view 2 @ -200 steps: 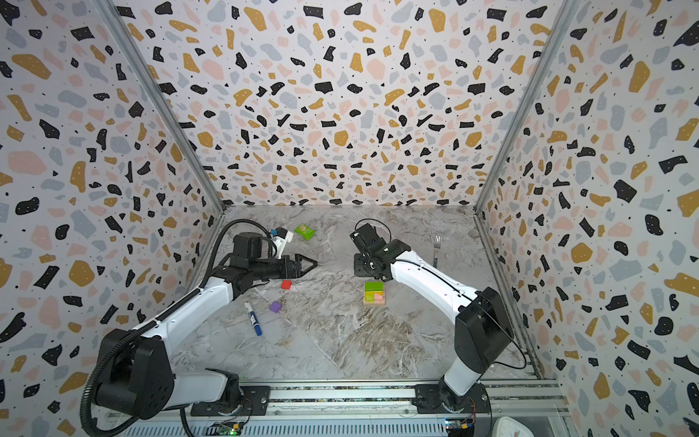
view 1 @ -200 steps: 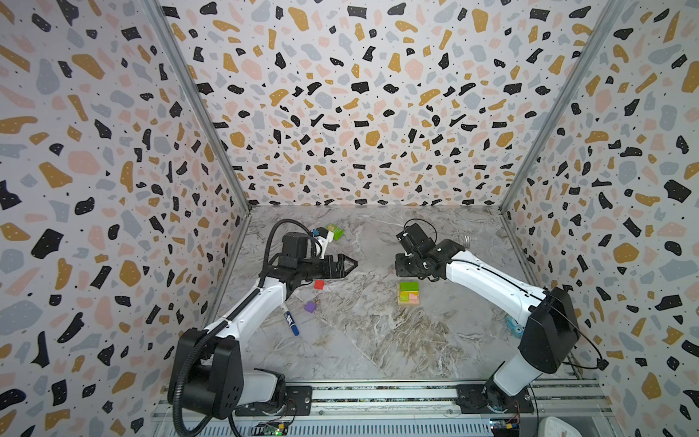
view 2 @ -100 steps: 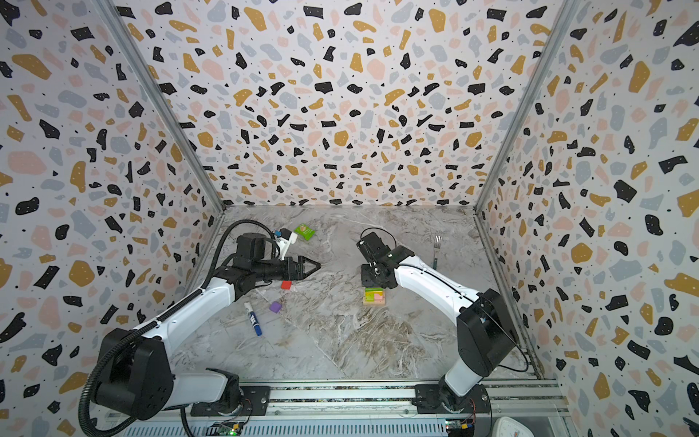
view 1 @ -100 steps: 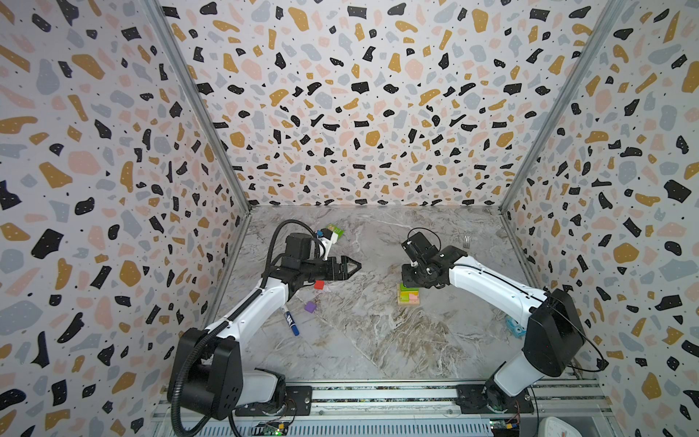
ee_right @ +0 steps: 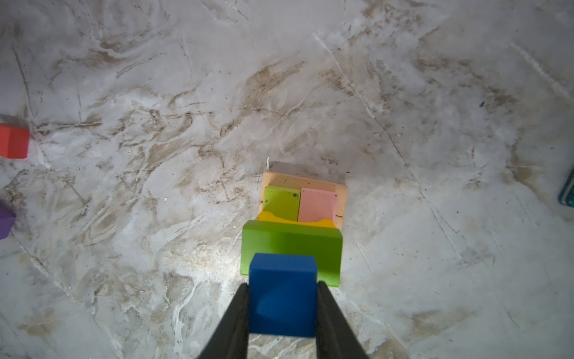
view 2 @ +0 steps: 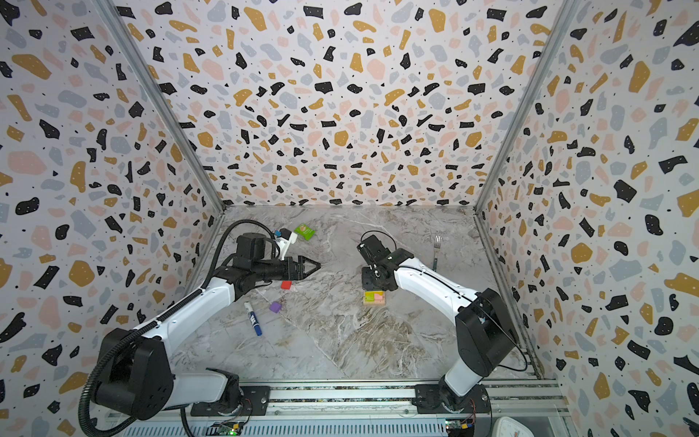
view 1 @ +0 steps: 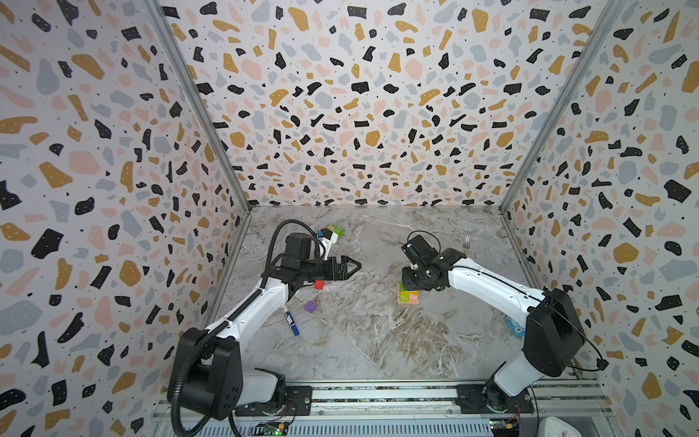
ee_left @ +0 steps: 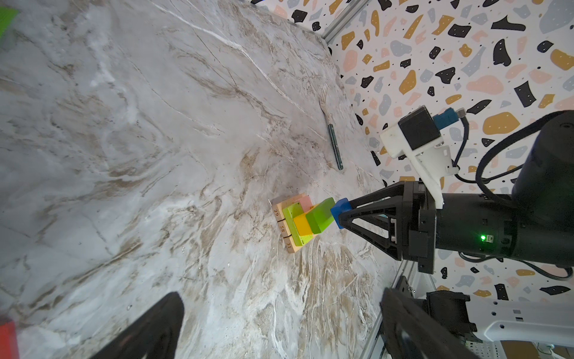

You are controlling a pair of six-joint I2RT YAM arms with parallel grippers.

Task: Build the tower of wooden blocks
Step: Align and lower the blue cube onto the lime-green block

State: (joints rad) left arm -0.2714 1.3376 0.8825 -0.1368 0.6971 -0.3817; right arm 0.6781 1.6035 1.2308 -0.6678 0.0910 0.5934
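The tower (view 1: 408,298) (view 2: 374,299) stands right of the table's middle: tan bars (ee_right: 340,192) lowest, lime (ee_right: 281,202) and pink (ee_right: 318,203) bars on them, then a yellow arch (ee_right: 266,216) and a green bar (ee_right: 292,245) (ee_left: 320,216). My right gripper (ee_right: 282,286) (ee_left: 340,214) is shut on a blue cube (ee_right: 282,292) (ee_left: 338,207) directly over the green bar; whether they touch I cannot tell. My left gripper (view 1: 355,265) (ee_left: 282,296) hangs open and empty. Beside it lie a red cube (view 1: 319,284) (view 2: 286,285) and a purple cube (view 1: 310,307) (view 2: 275,307).
A blue-capped marker (view 1: 290,321) (view 2: 253,318) lies near the left arm. A green packet (view 1: 336,230) (view 2: 305,231) sits at the back left. A fork (view 1: 467,240) (ee_left: 332,130) lies at the back right. A small light-blue object (view 1: 514,326) rests by the right wall.
My right gripper has carried the blue cube from behind the tower to directly over it. My left gripper has stayed practically where it was, still open.
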